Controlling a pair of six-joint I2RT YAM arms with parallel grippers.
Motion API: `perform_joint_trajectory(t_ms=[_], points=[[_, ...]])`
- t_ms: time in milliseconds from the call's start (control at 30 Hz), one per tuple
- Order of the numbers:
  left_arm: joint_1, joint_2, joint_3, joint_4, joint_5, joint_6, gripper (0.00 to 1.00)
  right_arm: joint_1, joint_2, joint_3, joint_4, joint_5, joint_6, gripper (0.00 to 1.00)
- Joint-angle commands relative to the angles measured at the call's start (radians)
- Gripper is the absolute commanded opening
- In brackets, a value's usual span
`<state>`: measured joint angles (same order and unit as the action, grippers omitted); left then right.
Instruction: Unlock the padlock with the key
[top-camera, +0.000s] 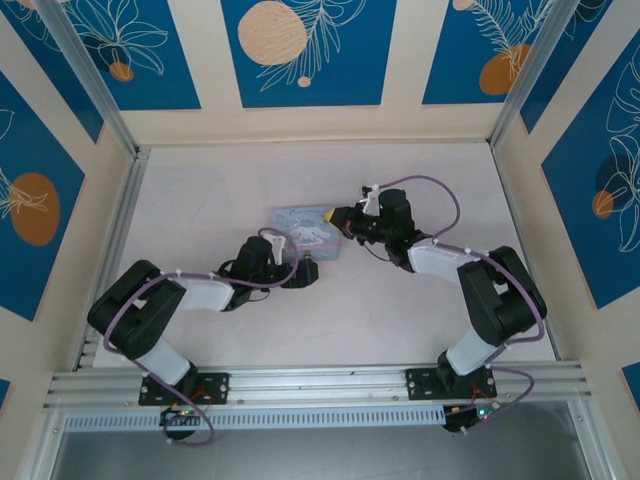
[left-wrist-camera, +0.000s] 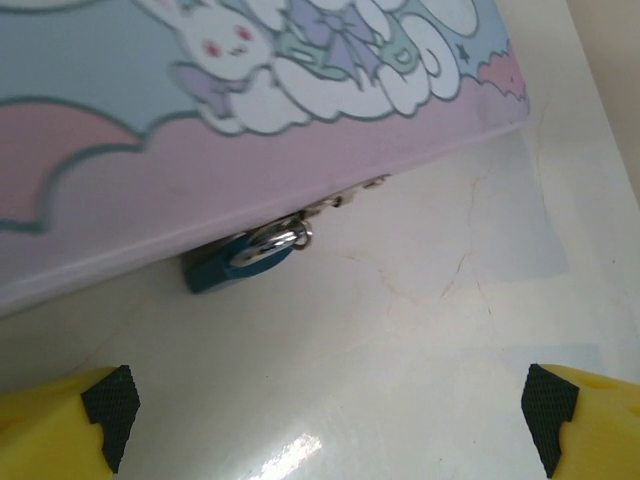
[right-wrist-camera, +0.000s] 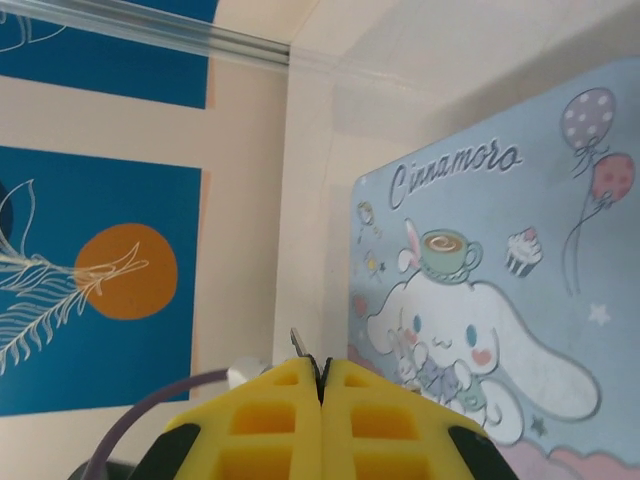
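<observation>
Seen from above, a light blue cartoon tin (top-camera: 300, 222) lies in the middle of the table (top-camera: 400, 310). The left gripper (top-camera: 303, 273) is placed at its near edge and the right gripper (top-camera: 335, 216) at its right end. The left wrist view gives close what is too small to tell from above: a dark blue padlock (left-wrist-camera: 238, 262), hung by its shackle from the tin's clasp and lying on the table against the tin's side. The left yellow fingertips (left-wrist-camera: 95, 410) are spread wide, apart from it. In the right wrist view the right jaws are pressed together on the key (right-wrist-camera: 298, 344). Its thin metal tip is seen poking out between them, beside the printed lid.
</observation>
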<state>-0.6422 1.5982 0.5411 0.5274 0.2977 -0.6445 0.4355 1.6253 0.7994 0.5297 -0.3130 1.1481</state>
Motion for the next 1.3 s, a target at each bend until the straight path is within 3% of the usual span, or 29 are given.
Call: perform_joint_trajectory(t_ms=[0,667,900,1267], points=[[-0.037,0.04,0.032,0.021,-0.025,0.089,0.99,0.002,0.063,0.023,-0.002,0.01,0.043,0.0],[-0.115,0.201,0.059,0.122,-0.339,0.267,0.99,0.029,0.179,0.077,0.024,0.022,0.09,0.0],[-0.141,0.246,0.111,0.144,-0.293,0.236,0.99,0.032,0.185,0.075,0.028,0.022,0.091,0.0],[-0.116,0.237,0.162,0.237,-0.135,0.044,0.99,0.033,0.197,0.074,0.024,0.023,0.083,0.0]])
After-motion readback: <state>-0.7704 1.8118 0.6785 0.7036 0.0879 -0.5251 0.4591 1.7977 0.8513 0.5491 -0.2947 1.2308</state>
